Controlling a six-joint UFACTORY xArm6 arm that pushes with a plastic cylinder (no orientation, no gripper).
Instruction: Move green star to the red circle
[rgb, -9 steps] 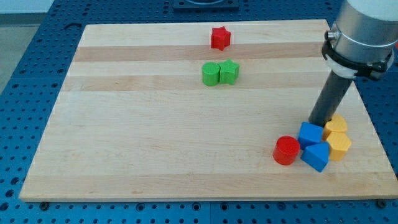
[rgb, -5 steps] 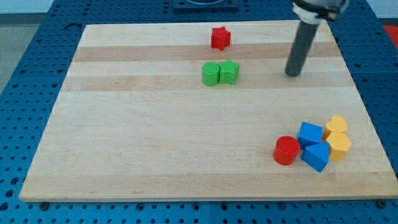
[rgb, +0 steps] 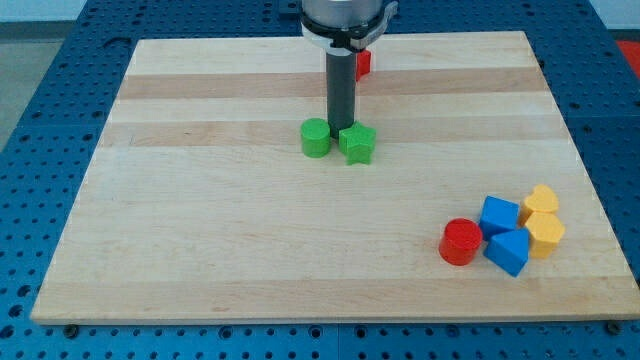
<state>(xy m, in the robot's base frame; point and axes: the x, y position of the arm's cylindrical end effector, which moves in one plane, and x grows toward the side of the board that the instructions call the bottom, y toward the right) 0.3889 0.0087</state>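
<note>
The green star (rgb: 358, 145) lies near the middle of the wooden board (rgb: 200, 220), just right of a green cylinder (rgb: 315, 138). My tip (rgb: 340, 130) stands at the star's upper left edge, between the two green blocks and touching or nearly touching both. The red circle (rgb: 461, 242) lies at the view's lower right, far from the star.
A red star (rgb: 363, 63) sits behind the rod near the view's top, partly hidden. Next to the red circle lie a blue cube (rgb: 499, 215), a blue wedge-like block (rgb: 508, 251) and two yellow blocks (rgb: 541, 201) (rgb: 546, 234).
The rod swept from the right-hand cluster up and across to the green blocks. The green star and cylinder shifted down and left and split slightly apart.
</note>
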